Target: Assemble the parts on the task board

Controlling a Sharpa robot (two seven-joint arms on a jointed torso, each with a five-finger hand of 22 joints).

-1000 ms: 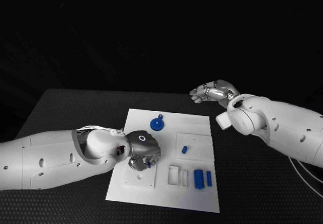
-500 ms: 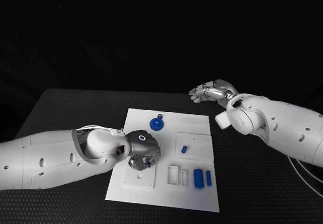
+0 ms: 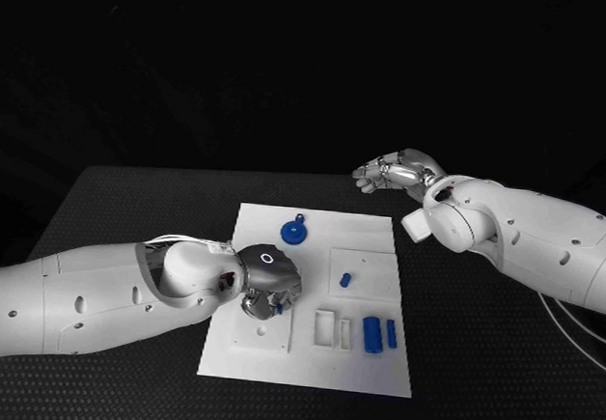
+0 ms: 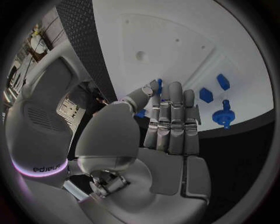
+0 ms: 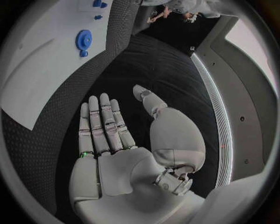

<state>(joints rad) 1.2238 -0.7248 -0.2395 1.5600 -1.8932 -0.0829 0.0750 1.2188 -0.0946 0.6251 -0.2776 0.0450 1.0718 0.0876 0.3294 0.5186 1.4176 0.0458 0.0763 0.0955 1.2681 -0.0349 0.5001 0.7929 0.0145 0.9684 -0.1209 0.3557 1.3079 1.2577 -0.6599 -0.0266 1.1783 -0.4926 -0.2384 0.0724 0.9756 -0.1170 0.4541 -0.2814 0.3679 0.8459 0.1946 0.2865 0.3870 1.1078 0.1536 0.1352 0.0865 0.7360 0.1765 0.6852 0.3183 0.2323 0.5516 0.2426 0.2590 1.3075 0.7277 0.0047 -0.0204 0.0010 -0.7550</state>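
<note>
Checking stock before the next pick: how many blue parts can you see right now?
5: round part at the task board's far end, small part mid-board, two bars near right, one held by left hand. Others may be hidden.

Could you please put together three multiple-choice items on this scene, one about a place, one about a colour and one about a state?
1. Where is the right hand?
A. Off the task board, over the black table past the board's far edge
B. Pressing on the board's middle
C. Under the left arm

2. What colour is the round part near the board's far edge?
A. Red
B. Blue
C. Yellow

3. What is the left hand doing?
A. Resting flat on bare table
B. Raised high, holding nothing
C. Holding a small blue part at its fingertips over the board

Answers:
1 A: the head view shows it beyond the plate.
2 B: it reads blue in head and right wrist views.
3 C: the left wrist view shows blue between the fingertips.
</note>
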